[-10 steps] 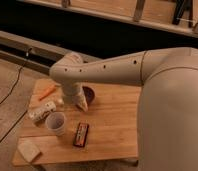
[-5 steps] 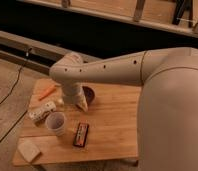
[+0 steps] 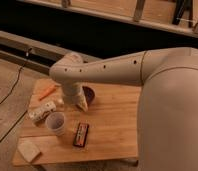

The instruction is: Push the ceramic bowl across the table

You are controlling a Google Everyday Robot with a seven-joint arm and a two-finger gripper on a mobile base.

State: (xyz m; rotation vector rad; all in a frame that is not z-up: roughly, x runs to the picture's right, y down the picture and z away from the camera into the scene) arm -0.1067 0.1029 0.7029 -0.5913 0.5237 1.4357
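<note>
— Where is the ceramic bowl [image 3: 91,93] right now?

— On the table [image 3: 117,120], near the far edge and roughly mid-width; only its dark right half shows, because the wrist of the arm [image 3: 99,70] stands in front of the rest.

— And the gripper [image 3: 81,103]?

— High over the wood, above the bowl's near-left side; it is well clear of the rim, though I cannot tell whether the tool is released or clenched, since the wrist hides that.

— So how far along would you put the push?

— Early, by my reading; the bowl lies close to the back edge with a wide stretch of bare plank to its right, so most of the travel seems left to do; the contact side looks set for a push rightward.

— Anything in the way?

— Not on that side; the white cup [image 3: 56,123], the dark snack bar [image 3: 82,134], the white container on its side [image 3: 42,112], the orange object [image 3: 47,92] and the pale block [image 3: 29,149] all lie to the left or near the front, apart from the bowl.
</note>
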